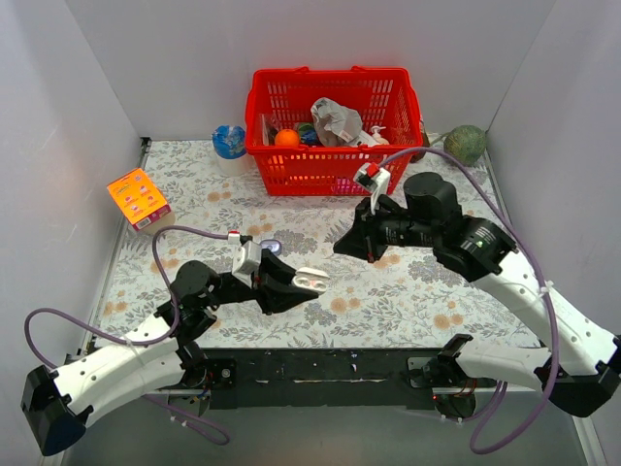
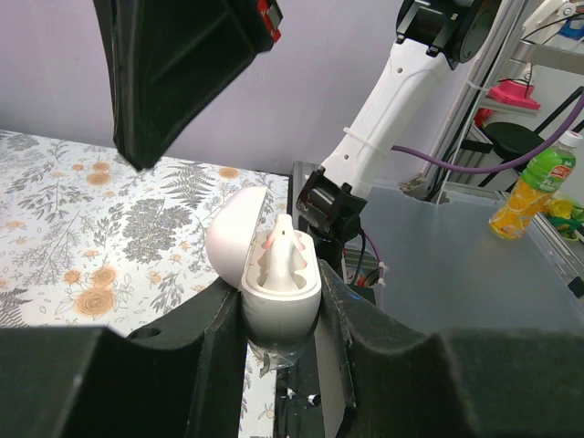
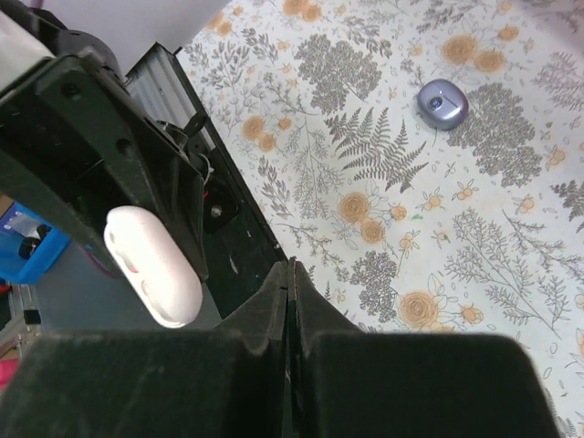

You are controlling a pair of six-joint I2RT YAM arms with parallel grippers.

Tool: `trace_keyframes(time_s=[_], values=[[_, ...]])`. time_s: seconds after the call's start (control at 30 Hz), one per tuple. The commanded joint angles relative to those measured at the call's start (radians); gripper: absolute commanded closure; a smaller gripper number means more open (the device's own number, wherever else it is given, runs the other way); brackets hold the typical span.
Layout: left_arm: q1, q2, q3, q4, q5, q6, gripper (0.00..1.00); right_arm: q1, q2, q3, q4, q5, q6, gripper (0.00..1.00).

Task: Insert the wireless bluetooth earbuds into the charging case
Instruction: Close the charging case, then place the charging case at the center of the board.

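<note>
My left gripper (image 1: 296, 283) is shut on the charging case (image 1: 312, 281), a glossy white oval shell held above the floral mat. In the left wrist view the case (image 2: 281, 292) sits upright between the jaws with its lid (image 2: 235, 239) swung open to the left. A whitish-pink shape stands up inside it; I cannot tell if this is one of the earbuds. One purplish rounded object lies alone on the mat (image 1: 272, 248), behind the left gripper. My right gripper (image 3: 292, 274) is shut with nothing in it and hovers just above and beyond the case (image 1: 342, 248).
A red basket (image 1: 335, 131) holding several items stands at the back. To its left is a blue-white cup (image 1: 230, 143), to its right a green round object (image 1: 466, 144). An orange box (image 1: 139, 198) sits by the left wall.
</note>
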Motion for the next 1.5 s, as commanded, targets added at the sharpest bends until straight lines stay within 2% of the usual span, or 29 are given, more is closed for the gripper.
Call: trace_keyframes(time_s=[0.0, 0.27, 0.7, 0.8, 0.83, 0.87, 0.9, 0.93, 1.0, 1.07, 1.1, 1.33, 1.47], values=[[-0.003, -0.001, 0.01, -0.018, -0.056, 0.02, 1.0, 0.028, 0.032, -0.011, 0.072, -0.006, 0.024, 0.99], [-0.003, 0.042, 0.021, 0.005, -0.059, 0.012, 1.0, 0.087, 0.055, 0.02, 0.063, -0.027, -0.001, 0.99], [-0.003, 0.05, 0.03, 0.005, -0.099, 0.014, 1.0, 0.126, 0.008, -0.035, 0.07, -0.023, -0.006, 0.99], [-0.003, 0.053, 0.03, -0.013, -0.136, 0.003, 1.0, 0.126, -0.023, -0.058, 0.063, 0.087, 0.007, 0.99], [-0.003, 0.053, 0.03, -0.024, -0.166, -0.003, 1.0, 0.126, -0.062, -0.088, 0.058, 0.239, 0.014, 0.99], [-0.003, 0.053, 0.031, -0.038, -0.203, -0.041, 1.0, 0.126, -0.092, -0.118, 0.059, 0.329, 0.04, 0.98], [-0.003, 0.07, 0.034, -0.076, -0.319, -0.067, 1.0, 0.126, -0.125, -0.156, 0.09, 0.42, 0.056, 0.96], [-0.003, 0.085, 0.045, -0.105, -0.375, -0.105, 1.0, 0.126, -0.196, -0.214, 0.118, 0.542, 0.069, 0.93], [-0.003, 0.181, 0.103, -0.22, -0.481, -0.195, 1.0, 0.126, -0.253, -0.372, 0.165, 0.581, 0.093, 0.86], [0.001, 0.28, 0.146, -0.298, -0.512, -0.221, 1.0, 0.126, -0.278, -0.463, 0.175, 0.585, 0.112, 0.83], [0.007, 0.38, 0.169, -0.311, -0.513, -0.238, 1.0, 0.126, -0.275, -0.475, 0.159, 0.579, 0.123, 0.83], [0.122, 0.73, 0.238, -0.236, -0.411, -0.302, 1.0, 0.128, -0.353, -0.589, 0.161, 0.488, 0.214, 0.8], [0.167, 0.875, 0.286, -0.233, -0.377, -0.305, 1.0, 0.128, -0.399, -0.61, 0.142, 0.482, 0.214, 0.8]])
